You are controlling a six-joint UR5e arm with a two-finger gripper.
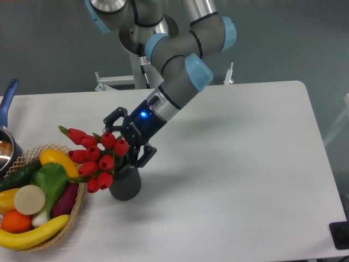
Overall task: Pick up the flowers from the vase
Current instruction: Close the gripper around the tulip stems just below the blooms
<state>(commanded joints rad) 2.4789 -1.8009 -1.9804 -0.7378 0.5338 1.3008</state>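
Flowers (pixel 98 158): light, soft, easily crushed; they lean left out of the vase (pixel 126 183).
Hold: the stems, just above the rim.
Gripper (pixel 126 143): spread wide, empty, at the bunch.

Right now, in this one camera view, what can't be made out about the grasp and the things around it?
- Stems inside the vase: hidden by its wall and the flowers.
- Whether the gripper touches the flowers: its fingertips overlap the buds, and a single view gives no depth.
- Pot at the left: cut off by the frame edge.
- Basket floor: covered by fruit and vegetables.
- Black object at the lower right: cut off by the edge.
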